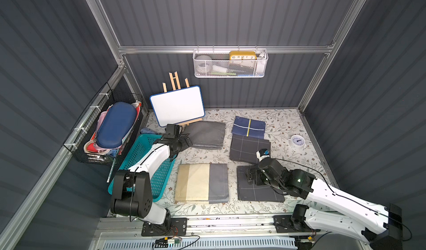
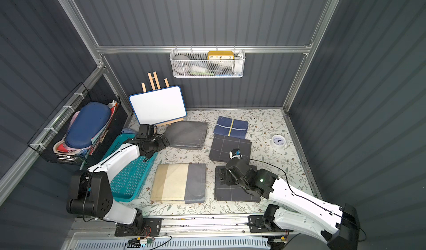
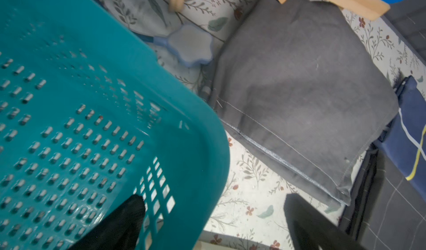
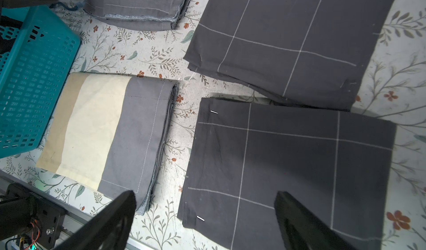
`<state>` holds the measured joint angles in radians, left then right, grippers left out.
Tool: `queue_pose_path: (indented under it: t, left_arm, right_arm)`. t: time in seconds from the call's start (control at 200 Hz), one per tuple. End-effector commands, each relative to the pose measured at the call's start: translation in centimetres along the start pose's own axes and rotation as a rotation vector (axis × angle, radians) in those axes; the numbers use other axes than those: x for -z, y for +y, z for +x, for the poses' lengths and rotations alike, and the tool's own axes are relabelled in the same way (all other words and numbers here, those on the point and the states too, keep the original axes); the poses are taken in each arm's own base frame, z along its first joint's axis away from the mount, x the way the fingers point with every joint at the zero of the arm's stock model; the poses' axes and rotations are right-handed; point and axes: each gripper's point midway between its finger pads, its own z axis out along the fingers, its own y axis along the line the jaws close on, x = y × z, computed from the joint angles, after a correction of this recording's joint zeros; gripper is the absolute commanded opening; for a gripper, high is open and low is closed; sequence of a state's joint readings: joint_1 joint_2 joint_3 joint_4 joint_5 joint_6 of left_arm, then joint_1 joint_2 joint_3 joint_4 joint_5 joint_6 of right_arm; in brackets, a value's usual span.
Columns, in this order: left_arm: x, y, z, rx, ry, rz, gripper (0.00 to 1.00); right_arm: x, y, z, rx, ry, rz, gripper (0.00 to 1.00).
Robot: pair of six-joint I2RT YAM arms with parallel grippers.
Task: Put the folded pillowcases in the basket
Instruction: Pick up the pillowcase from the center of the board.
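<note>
The teal basket (image 1: pixel 161 179) (image 2: pixel 131 179) stands empty at the table's left. Several folded pillowcases lie flat to its right: a plain grey one (image 1: pixel 206 134), a beige, cream and grey one (image 1: pixel 202 183), a navy one with a yellow stripe (image 1: pixel 249 126), and two dark ones with a white grid (image 1: pixel 250 148) (image 4: pixel 288 163). My left gripper (image 1: pixel 182 143) (image 3: pixel 214 205) is open above the basket's far corner (image 3: pixel 202 145), beside the grey pillowcase (image 3: pixel 299 87). My right gripper (image 1: pixel 251 176) (image 4: pixel 206 197) hangs open over the nearer dark pillowcase, holding nothing.
A whiteboard on a wooden easel (image 1: pixel 177 106) stands behind the grey pillowcase. A small white dial clock (image 1: pixel 297 141) sits at the right. A black wire basket (image 1: pixel 108 131) hangs on the left wall, a white mesh basket (image 1: pixel 230 63) on the back wall. A blue flower-shaped piece (image 3: pixel 190 45) lies by the basket.
</note>
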<state>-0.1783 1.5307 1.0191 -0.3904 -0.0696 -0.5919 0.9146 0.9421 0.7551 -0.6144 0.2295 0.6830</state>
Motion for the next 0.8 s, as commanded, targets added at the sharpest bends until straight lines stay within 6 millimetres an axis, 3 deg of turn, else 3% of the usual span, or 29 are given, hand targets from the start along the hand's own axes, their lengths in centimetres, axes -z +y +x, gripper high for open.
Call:
queue_pose_path:
  t: [0.0,0.245,0.45,0.605,0.795]
  left_arm:
    - [-0.5,-2.1,-0.5,0.004,0.012,0.059,1.0]
    - [-0.2,-6.2,0.0,-0.074,0.034,0.161,1.0]
    - [2.0,-5.7,0.4,-0.13,0.025,0.146,1.0]
    - [6.4,-4.7,-0.3,-0.144,-0.044,0.111,1.0]
    - [13.6,-4.4,-0.5,-0.15,-0.193,0.195,1.0]
  right_arm:
    - [0.0,-0.1,0.1,-0.009,0.003,0.007,0.99]
    - [0.1,-0.1,0.2,-0.011,0.004,0.004,0.99]
    - [-0.1,0.2,0.3,-0.011,0.01,-0.009,0.99]
    - [-0.7,2.5,0.1,0.039,0.041,-0.088,0.99]
    - [-2.8,5.8,-0.2,0.117,0.128,-0.096,0.98]
